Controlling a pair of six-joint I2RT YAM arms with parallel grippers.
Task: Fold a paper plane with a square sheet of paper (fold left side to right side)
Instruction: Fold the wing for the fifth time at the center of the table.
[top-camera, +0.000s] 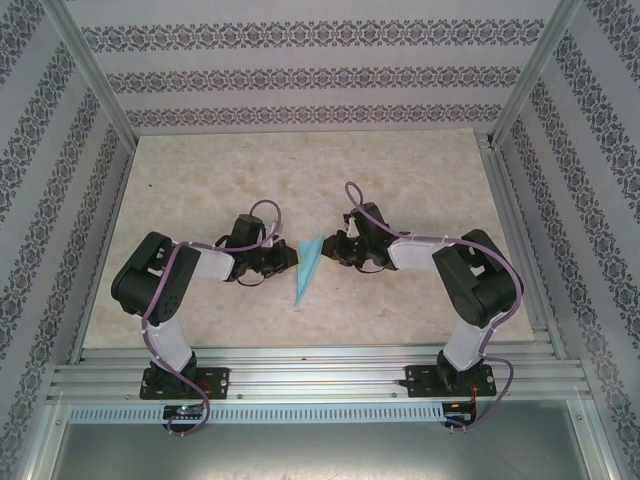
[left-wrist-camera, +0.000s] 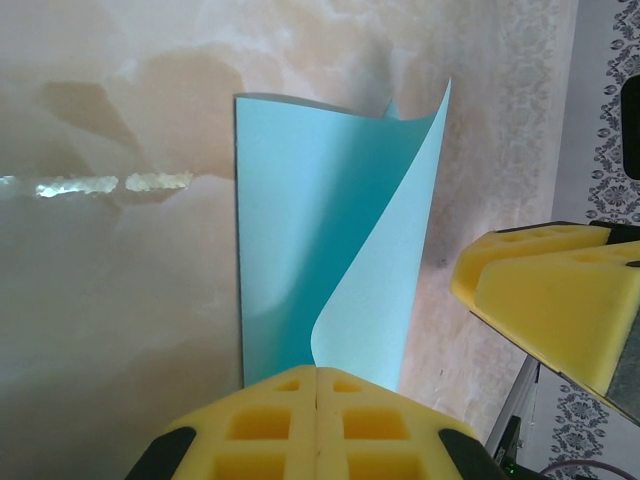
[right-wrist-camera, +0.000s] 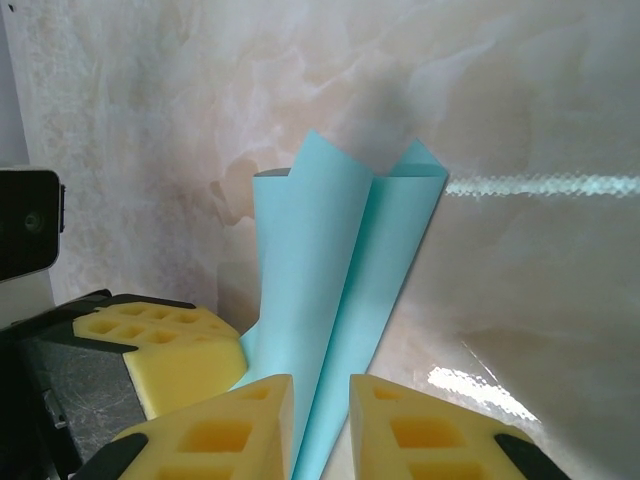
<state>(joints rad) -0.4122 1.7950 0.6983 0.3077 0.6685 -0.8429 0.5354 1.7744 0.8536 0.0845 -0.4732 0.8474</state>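
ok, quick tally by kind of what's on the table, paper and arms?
light-blue paper, folded: 1
robot arms: 2 (left arm, right arm)
total: 3

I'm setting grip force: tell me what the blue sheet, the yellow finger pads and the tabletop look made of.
Blue sheet: thin matte paper; it curls and holds sharp creases. Hand pads: likely soft foam or rubber, matte, moulded with square pockets. Tabletop: glossy marble-pattern surface with light reflections; stone or printed laminate, can't tell.
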